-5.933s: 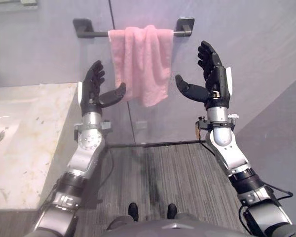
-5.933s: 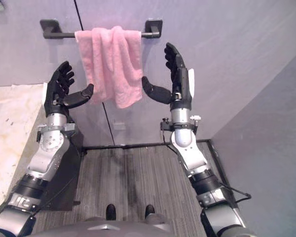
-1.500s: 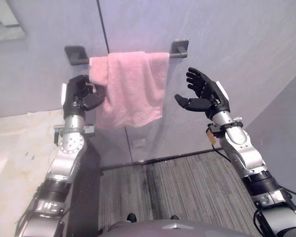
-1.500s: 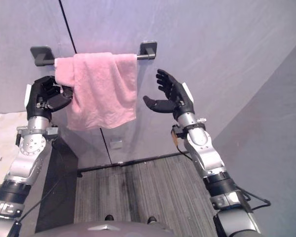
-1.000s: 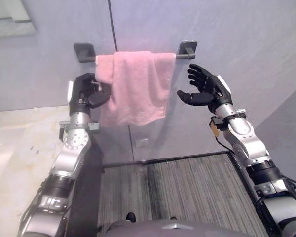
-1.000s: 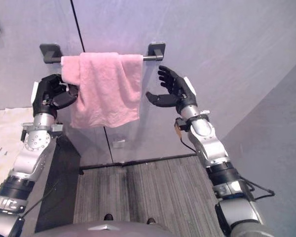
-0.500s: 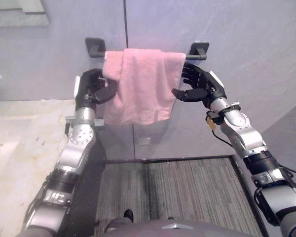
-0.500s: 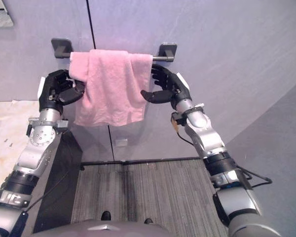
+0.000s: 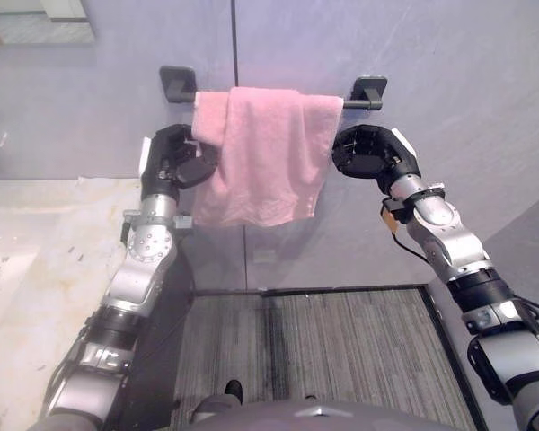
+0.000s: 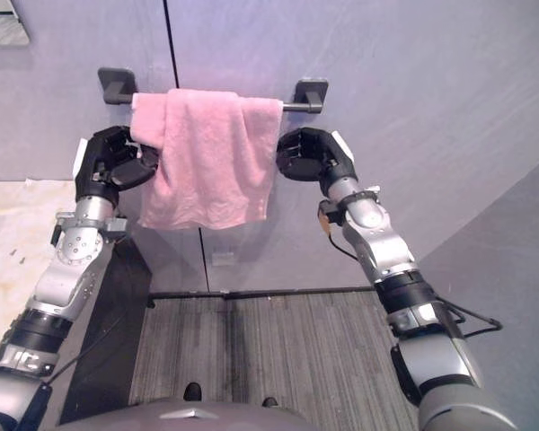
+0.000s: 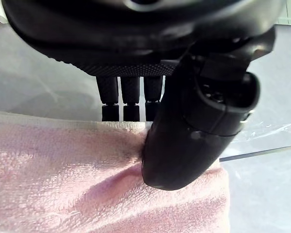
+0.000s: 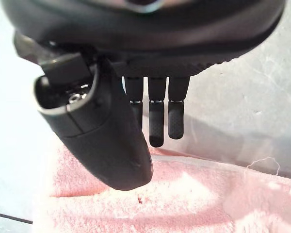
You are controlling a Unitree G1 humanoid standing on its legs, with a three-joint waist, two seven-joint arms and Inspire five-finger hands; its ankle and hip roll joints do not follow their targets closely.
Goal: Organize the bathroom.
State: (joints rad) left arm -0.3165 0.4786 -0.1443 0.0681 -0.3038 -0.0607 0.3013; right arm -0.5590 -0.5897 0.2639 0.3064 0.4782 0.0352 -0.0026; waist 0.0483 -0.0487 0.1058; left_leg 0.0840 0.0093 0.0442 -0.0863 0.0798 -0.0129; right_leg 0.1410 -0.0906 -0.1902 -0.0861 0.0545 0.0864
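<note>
Where it hangs over a dark wall bar (image 9: pixel 363 92), the pink towel (image 9: pixel 265 153) is pinched at its left edge by the left hand (image 9: pixel 173 160), and the right hand (image 9: pixel 370 151) is closing beside the right edge; no writing is legible.

A bathroom: a pink towel (image 9: pixel 268 153) hangs over a dark towel bar (image 9: pixel 364 103) fixed to a grey panelled wall (image 9: pixel 467 81). To the left lies a pale marbled countertop (image 9: pixel 45 296), and a mirror edge (image 9: pixel 36 20) shows above. The floor (image 9: pixel 341 359) is grey and striped.
</note>
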